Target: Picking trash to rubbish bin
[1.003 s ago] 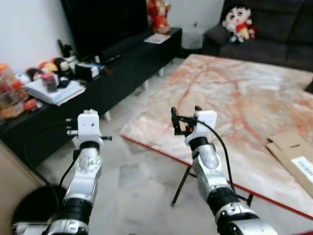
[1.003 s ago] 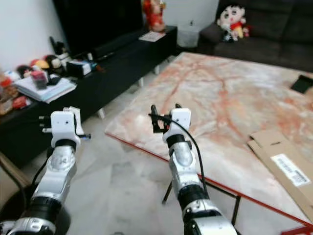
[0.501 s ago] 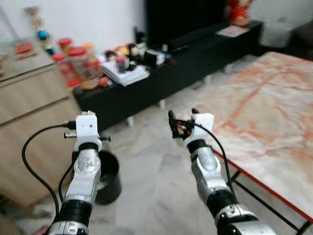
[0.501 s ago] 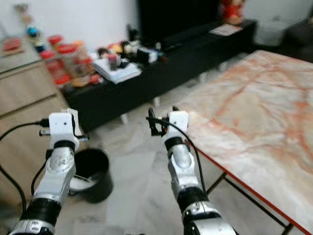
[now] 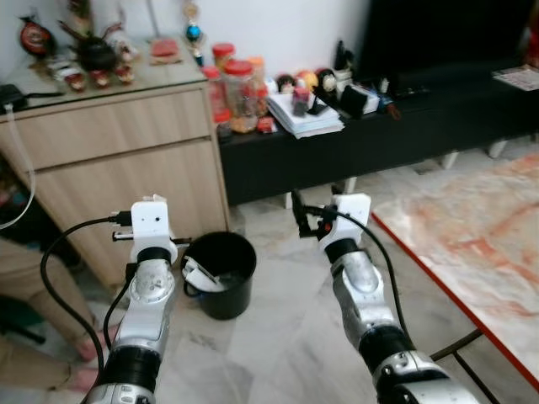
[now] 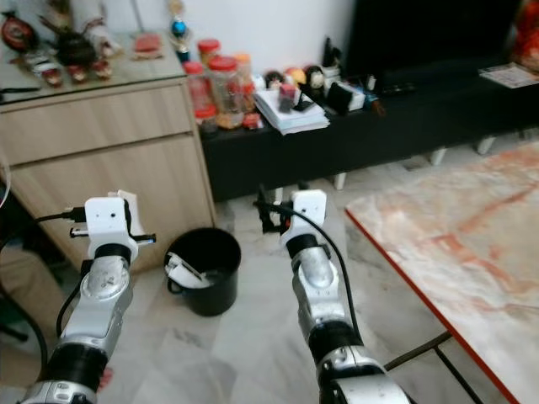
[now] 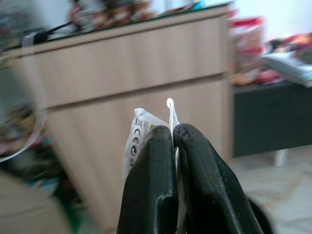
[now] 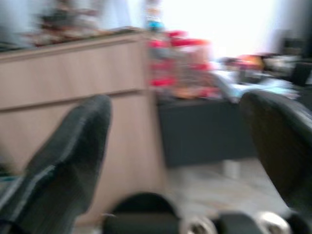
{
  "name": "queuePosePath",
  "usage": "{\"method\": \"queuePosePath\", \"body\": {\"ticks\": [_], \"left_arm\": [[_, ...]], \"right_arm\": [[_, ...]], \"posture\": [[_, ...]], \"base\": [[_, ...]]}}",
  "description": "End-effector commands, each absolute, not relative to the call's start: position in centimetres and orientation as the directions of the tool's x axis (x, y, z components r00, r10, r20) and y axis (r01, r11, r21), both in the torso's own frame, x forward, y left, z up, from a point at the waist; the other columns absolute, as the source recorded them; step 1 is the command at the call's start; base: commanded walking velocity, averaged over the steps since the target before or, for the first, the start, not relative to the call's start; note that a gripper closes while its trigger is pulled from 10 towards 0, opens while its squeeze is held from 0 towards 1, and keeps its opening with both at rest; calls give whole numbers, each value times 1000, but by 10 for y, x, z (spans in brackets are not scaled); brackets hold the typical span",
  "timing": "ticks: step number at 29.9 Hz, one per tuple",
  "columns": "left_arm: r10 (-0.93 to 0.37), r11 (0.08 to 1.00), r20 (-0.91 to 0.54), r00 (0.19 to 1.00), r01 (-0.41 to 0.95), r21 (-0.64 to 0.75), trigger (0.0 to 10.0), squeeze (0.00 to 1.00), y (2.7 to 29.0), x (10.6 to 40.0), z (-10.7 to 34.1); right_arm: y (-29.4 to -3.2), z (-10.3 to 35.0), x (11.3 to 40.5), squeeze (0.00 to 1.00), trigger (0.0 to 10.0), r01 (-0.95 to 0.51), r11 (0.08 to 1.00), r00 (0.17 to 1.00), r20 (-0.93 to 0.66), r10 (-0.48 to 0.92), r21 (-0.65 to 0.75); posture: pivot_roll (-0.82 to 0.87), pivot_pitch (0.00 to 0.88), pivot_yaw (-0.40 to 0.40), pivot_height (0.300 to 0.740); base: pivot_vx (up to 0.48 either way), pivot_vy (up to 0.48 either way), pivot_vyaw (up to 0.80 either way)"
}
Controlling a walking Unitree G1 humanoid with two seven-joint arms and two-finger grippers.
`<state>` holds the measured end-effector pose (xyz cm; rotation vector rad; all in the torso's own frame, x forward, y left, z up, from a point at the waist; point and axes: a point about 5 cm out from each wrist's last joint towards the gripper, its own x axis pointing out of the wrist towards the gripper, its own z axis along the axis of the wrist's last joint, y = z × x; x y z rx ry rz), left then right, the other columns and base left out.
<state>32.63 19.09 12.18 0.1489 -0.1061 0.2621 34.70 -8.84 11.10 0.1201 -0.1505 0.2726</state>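
While the left gripper (image 7: 173, 146) is pinching a white wrapper (image 7: 141, 131) between fingers pressed tight together, the black bin (image 5: 221, 273) is standing on the tiled floor (image 5: 278, 337) just in front of the wooden cabinet (image 5: 118, 160), near its lower right corner. The wrapper is sticking up past the fingertips, its printed face showing, its long axis running roughly along the fingers. From the head views, the bin is lying forward and to the right of the left gripper and lower down, between the two arms but nearer the left one. Some white trash (image 5: 202, 276) is already lying inside the bin against its left wall.

The right gripper (image 5: 313, 217) is hovering with its fingers spread wide and holding nothing; the bin's rim is sitting low between them in the wrist view, blurred.

I judge the carrying to be nearly done. The left arm is the one placed to finish, and it is needing to swing right and forward until the wrapper is hanging over the bin's mouth before the fingers part. Letting go too soon risks dropping the light wrapper onto the floor beside the bin's left wall.
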Motion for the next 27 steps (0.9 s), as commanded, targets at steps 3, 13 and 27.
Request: {"method": "queuePosePath", "body": {"ticks": [3, 13, 27], "left_arm": [[232, 962, 138, 963, -248, 111, 10000, 0, 187, 329, 127], [137, 985, 40, 990, -140, 96, 10000, 0, 178, 330, 105], [186, 977, -92, 978, -174, 125, 10000, 0, 204, 314, 68]], "right_arm": [[-86, 113, 348, 0, 10000, -294, 952, 947, 162, 277, 87], [-85, 90, 343, 0, 10000, -322, 939, 947, 38, 320, 120], [-114, 26, 311, 0, 10000, -266, 959, 928, -242, 283, 99]], "posture": [[58, 0, 33, 740], [62, 9, 22, 740], [73, 37, 10, 740]], "base": [[0, 0, 800], [0, 0, 222], [205, 0, 0]]}}
